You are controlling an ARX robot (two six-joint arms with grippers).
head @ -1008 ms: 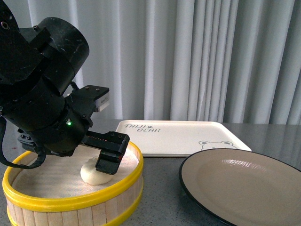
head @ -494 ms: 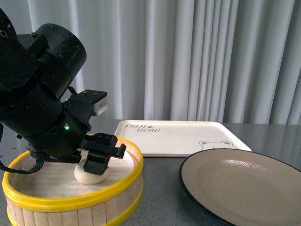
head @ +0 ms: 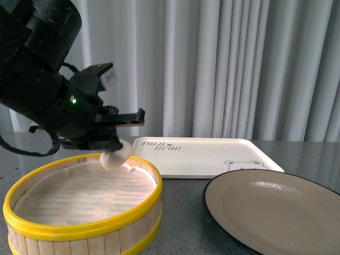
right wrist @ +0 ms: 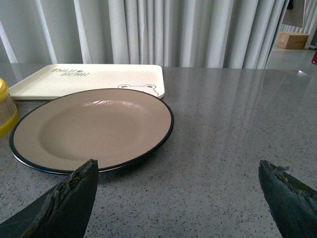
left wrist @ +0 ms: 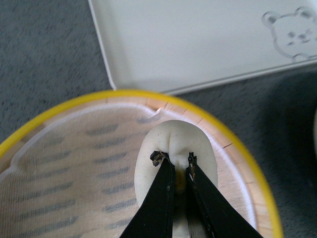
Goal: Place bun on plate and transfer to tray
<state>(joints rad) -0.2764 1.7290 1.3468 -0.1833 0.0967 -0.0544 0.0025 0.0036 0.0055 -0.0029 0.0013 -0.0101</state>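
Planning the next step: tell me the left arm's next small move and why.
Probably carry the bun across toward the plate: the left gripper is shut on it, it hangs above the steamer basket, and the plate holds nothing yet.

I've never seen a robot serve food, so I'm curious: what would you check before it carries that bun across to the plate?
1. Grip on the bun: ok, the left hand is shut on it.
2. Bun free of the steamer basket: ok, it hangs above the liner, near the rim.
3. Plate ready: ok, bare inside.
4. Way to the plate: ok, only bare table between basket and plate.
5. Right hand out of the way: ok, open and short of the plate.
6. Tray free for later: ok, nothing on it.
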